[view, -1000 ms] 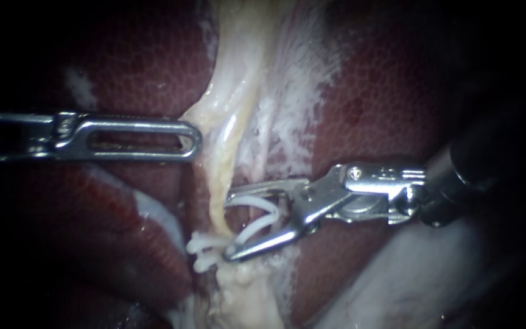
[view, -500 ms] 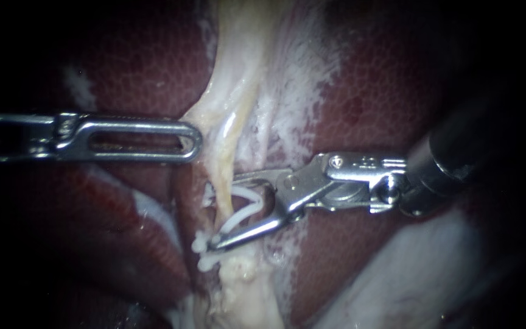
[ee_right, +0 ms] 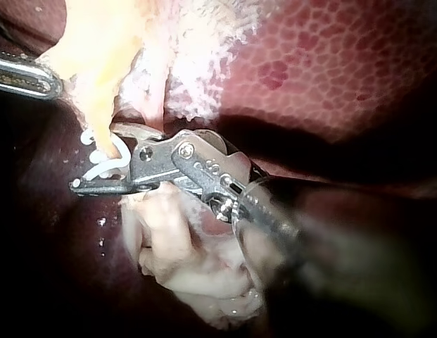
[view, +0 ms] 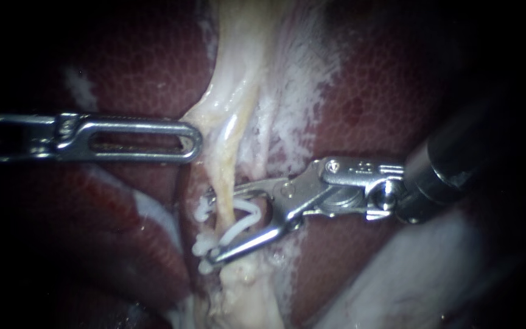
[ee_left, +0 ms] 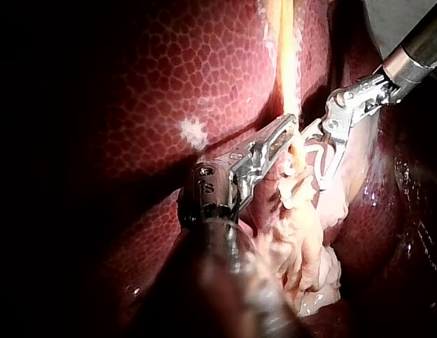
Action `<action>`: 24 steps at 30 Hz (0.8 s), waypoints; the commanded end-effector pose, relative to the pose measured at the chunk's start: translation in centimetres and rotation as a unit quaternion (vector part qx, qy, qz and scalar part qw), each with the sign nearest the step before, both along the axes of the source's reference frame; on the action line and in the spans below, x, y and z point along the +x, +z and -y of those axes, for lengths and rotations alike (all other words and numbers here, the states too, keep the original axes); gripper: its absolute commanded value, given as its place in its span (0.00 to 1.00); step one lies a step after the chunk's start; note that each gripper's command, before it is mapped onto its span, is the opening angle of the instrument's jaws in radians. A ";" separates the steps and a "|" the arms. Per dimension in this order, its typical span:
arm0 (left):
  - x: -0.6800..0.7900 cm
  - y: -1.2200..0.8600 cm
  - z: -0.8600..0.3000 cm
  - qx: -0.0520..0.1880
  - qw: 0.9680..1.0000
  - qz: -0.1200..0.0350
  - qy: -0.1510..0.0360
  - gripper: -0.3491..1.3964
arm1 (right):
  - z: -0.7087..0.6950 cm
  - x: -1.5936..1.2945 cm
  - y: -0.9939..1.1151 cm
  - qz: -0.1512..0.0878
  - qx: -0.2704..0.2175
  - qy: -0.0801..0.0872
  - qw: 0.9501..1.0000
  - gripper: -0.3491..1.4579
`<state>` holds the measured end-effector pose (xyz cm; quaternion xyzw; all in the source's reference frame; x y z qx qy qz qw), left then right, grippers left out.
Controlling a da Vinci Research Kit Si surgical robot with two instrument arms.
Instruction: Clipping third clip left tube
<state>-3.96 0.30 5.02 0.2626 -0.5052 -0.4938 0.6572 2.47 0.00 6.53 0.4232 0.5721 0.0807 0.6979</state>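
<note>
A pale yellow tube runs down the middle between dark red liver lobes. My right instrument comes in from the right with its jaws wide apart, one on each side of the tube. They hold a white clip whose legs straddle the tube. White clip ends show left of the tube, between the jaws and around the lower jaw's tip. My left instrument lies level, its slotted jaws together on the edge of the pale tissue beside the tube. Its tip meets the tube close to the right instrument.
Mottled liver lies on both sides of the tube. White fibrous tissue spreads right of the tube. Lumpy pale tissue hangs below the clips, and a whitish smooth mass fills the lower right.
My right instrument has moved left and slightly down, and its clip-carrying jaws now reach across the tube. The left instrument has stayed still.
</note>
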 end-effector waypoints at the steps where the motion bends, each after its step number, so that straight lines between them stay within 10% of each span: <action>1: 0.00 0.00 0.00 0.000 1.000 0.000 0.000 0.00 | 0.00 -0.01 0.00 0.000 0.003 0.000 1.000 0.50; 24: -0.02 0.04 0.01 -0.001 1.000 0.000 0.000 0.00 | -0.33 -0.01 -0.06 -0.005 0.025 0.021 0.999 0.49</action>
